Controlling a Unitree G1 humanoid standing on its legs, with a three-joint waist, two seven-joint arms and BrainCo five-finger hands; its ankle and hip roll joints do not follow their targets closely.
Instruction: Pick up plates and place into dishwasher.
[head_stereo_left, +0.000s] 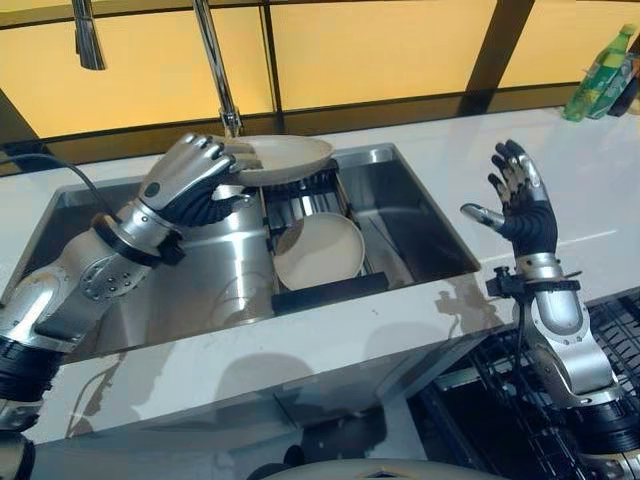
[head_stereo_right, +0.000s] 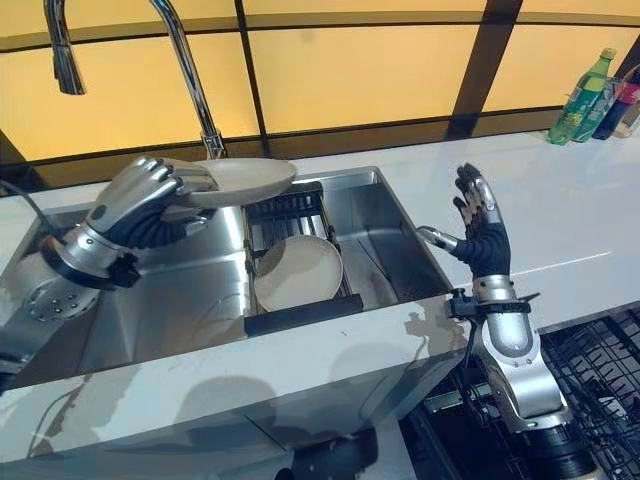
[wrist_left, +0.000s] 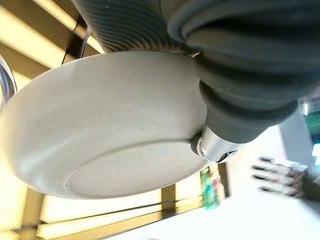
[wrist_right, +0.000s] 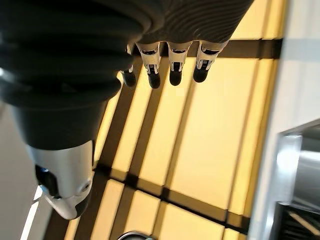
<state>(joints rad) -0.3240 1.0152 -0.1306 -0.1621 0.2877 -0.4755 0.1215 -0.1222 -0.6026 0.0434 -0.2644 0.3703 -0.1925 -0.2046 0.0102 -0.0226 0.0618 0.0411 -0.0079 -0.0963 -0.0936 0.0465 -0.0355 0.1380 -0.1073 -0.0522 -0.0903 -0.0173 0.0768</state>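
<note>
Left hand (head_stereo_left: 185, 172), fingers curled round a plate (head_stereo_left: 288, 158), lifts it above the sink (head_stereo_left: 420, 225); right hand (head_stereo_left: 522, 205) spread open; next, passing the plate to the right hand.

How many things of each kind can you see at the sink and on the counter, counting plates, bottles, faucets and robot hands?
Cream plates: 2, one held over the sink by the left hand, one leaning in the sink rack.
Bottles: 2 at least, a green bottle and a darker one beside it, cut off at the edge.
Faucets: 1.
Robot hands: 2, left hand, right hand.
Total: 7.
</note>
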